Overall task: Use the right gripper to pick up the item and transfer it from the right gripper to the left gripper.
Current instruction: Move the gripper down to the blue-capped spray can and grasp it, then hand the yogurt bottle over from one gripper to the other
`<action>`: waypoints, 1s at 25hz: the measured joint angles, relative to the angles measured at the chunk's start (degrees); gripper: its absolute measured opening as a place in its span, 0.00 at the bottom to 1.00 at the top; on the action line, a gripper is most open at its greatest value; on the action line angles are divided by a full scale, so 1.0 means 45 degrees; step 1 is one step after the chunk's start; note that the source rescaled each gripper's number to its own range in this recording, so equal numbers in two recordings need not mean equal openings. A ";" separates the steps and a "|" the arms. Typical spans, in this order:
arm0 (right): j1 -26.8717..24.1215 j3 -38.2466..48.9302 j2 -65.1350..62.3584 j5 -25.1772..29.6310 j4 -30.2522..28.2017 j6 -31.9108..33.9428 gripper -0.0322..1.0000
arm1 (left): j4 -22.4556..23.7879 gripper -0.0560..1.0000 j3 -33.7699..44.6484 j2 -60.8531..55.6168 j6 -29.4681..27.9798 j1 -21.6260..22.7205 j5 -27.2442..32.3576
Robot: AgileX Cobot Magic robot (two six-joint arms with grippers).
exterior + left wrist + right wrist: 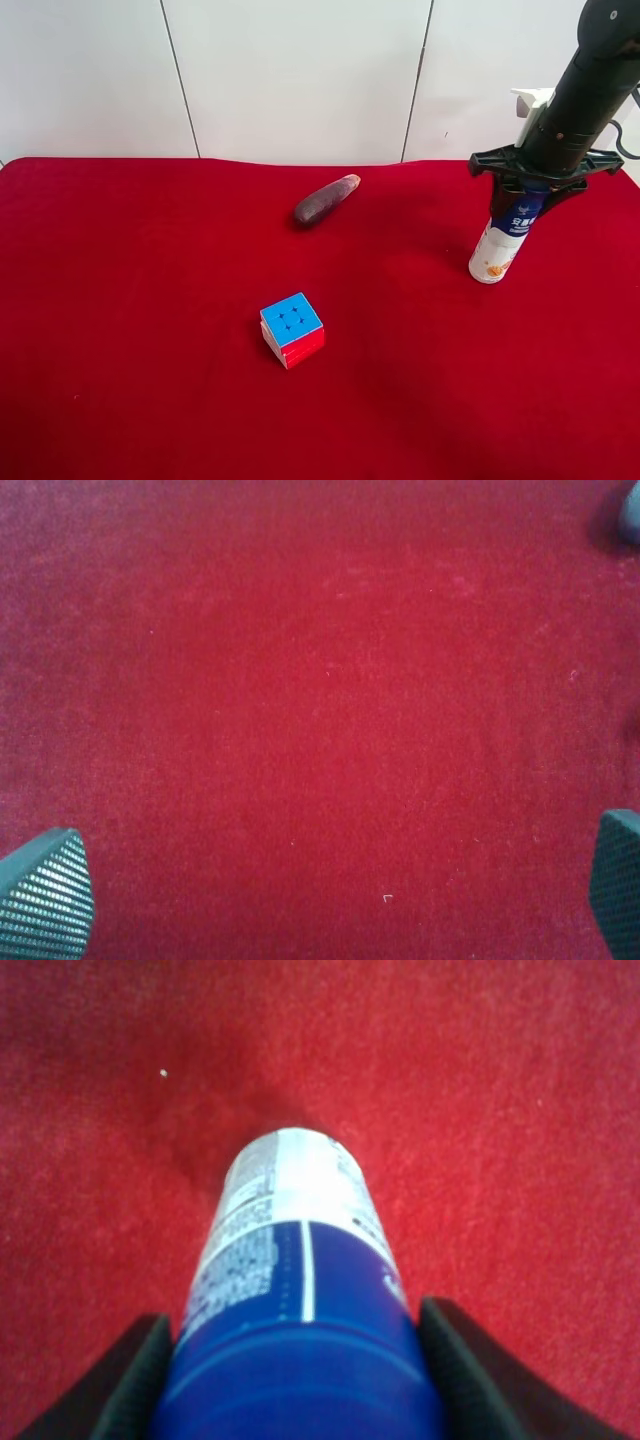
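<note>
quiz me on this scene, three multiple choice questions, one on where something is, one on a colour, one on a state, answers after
1. In the high view the bottle is at the cloth's:
A) left edge
B) middle
C) right side

2. The cube's top face is:
A) blue
B) green
C) yellow

3. The left gripper is:
A) open and empty
B) shut on the bottle
C) shut on the cube

Answers: C, the bottle leans under the right gripper at that view's right. A, the top is blue above a red side. A, its fingers sit far apart with only bare cloth between them.
</note>
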 joint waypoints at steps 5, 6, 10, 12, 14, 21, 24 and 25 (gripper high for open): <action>0.0000 0.0000 0.0000 0.0000 0.0000 0.0000 0.03 | 0.0000 1.00 0.0000 0.0000 0.0000 0.0000 0.0000; 0.0000 0.0000 0.0000 0.0000 0.0000 0.0000 0.03 | 0.0000 1.00 0.0000 0.0000 0.0000 0.0000 0.0000; 0.0000 -0.0225 0.0000 0.0356 0.0017 0.0000 0.03 | 0.0000 1.00 0.0000 0.0000 0.0000 0.0000 0.0000; 0.0000 -0.0575 0.0000 0.0965 0.0134 0.0000 0.03 | 0.0000 1.00 0.0000 0.0000 0.0000 0.0000 0.0000; 0.0000 -0.0941 -0.0101 0.1489 0.0200 0.0000 0.03 | 0.0000 1.00 0.0000 0.0000 0.0000 0.0000 0.0000; 0.0000 -0.1370 -0.1073 0.2332 0.0219 0.0000 0.03 | 0.0000 1.00 0.0000 0.0000 0.0000 0.0000 0.0000; 0.0162 -0.1370 -0.1559 0.2791 0.0207 0.0000 0.03 | 0.0000 1.00 0.0000 0.0000 0.0000 0.0000 0.0000; 0.0294 -0.1370 -0.1761 0.2865 0.0207 0.0000 0.03 | 0.0000 1.00 0.0000 0.0000 0.0000 0.0000 0.0000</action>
